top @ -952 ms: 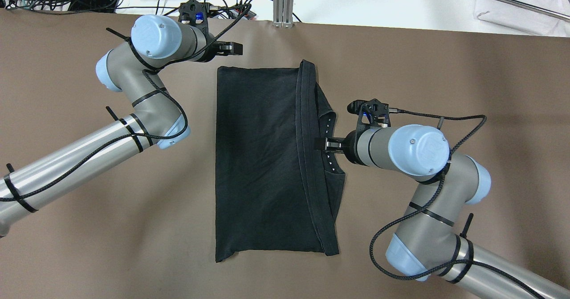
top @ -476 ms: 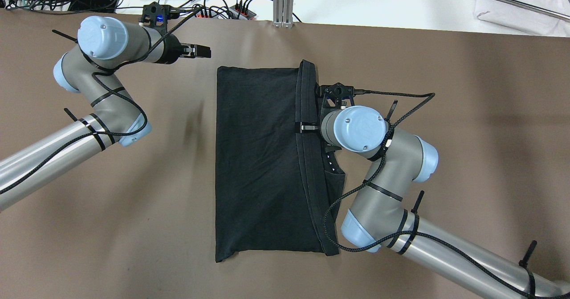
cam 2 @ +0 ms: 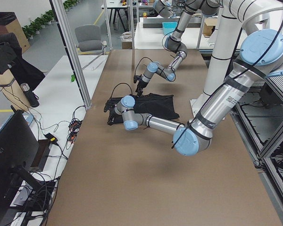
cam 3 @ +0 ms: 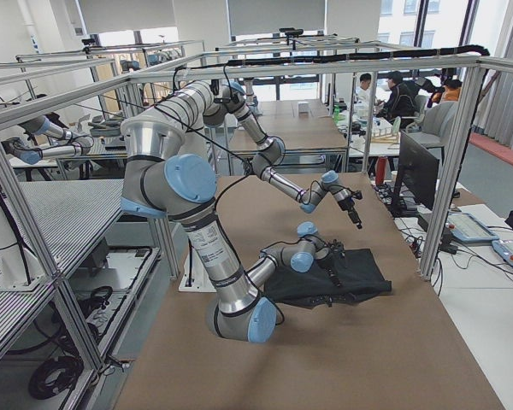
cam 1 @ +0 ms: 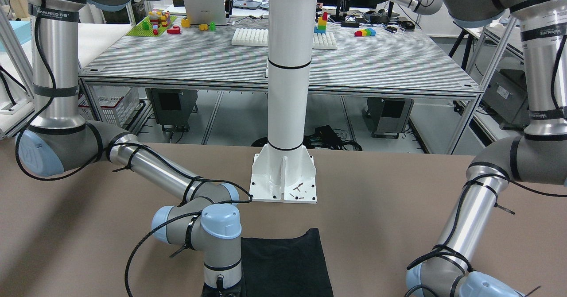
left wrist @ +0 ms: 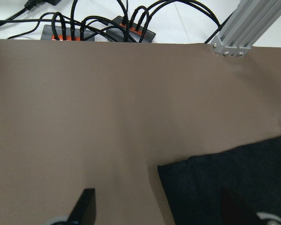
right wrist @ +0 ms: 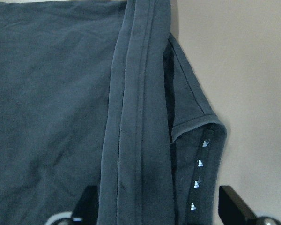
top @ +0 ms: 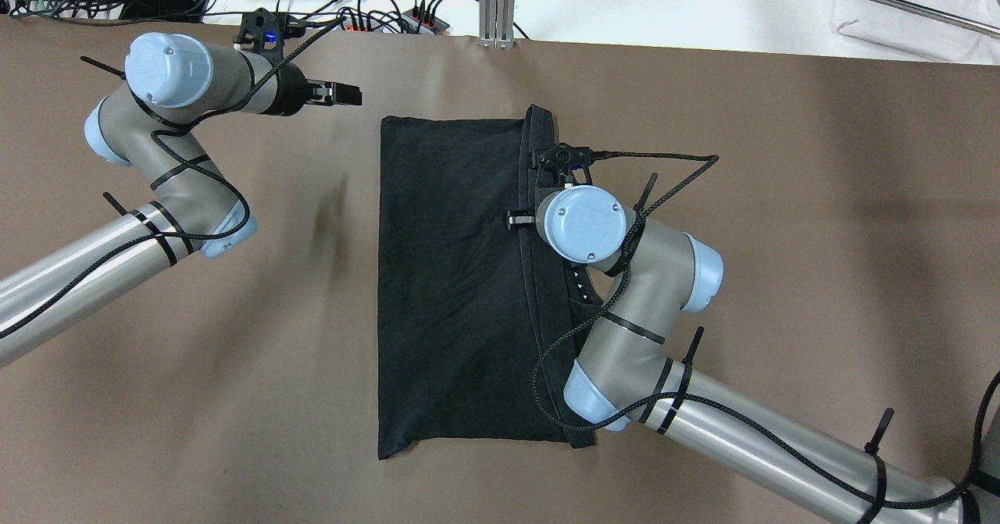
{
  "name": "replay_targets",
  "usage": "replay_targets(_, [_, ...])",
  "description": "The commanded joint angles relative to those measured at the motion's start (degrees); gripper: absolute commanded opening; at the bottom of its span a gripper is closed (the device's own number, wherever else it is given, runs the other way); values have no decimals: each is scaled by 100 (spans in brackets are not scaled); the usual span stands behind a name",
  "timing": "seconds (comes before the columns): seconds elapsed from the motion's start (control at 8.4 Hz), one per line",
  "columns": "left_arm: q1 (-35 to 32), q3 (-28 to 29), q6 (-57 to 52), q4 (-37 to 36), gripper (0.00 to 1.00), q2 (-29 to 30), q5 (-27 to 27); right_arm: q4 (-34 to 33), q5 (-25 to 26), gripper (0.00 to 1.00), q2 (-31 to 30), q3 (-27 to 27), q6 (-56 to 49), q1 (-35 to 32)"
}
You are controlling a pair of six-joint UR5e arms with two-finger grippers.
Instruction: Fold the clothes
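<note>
- left gripper (top: pixel 351 94): jaws spread wide, empty; over bare table (top: pixel 234 313) just off the garment (top: pixel 445 274) corner
- right gripper (top: pixel 513 218): jaws spread, straddling garment's hem band; nothing pinched

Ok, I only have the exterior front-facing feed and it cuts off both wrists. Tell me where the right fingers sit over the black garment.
Observer: In the overhead view the right gripper is above the garment's hemmed band, nearer the band's far end than its near end.
Operator: Give me its state.
Observer: Open. The right wrist view shows its fingers spread either side of the band.
Operator: Now report the left one.
Observer: The left gripper is open too, over bare table just off the garment's far corner.
</note>
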State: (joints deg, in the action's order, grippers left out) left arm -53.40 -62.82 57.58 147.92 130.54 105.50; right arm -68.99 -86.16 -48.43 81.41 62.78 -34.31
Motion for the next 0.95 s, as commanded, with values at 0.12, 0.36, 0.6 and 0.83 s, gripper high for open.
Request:
replay_targets(0.12, [22,15,-1,0,94,6,-12,-384,510,92,70,-178,6,309])
replay_targets(0.36, [31,15,-1,0,94,15,-30,-404,538,93,97,-169,76,381])
replay_targets(0.6, [31,15,-1,-9,94,24,-39,-422,547,93,132,-178,94,468])
replay_targets(0.83, [40,24,-1,-18,94,41,-48,-422,547,93,124,-274,94,469])
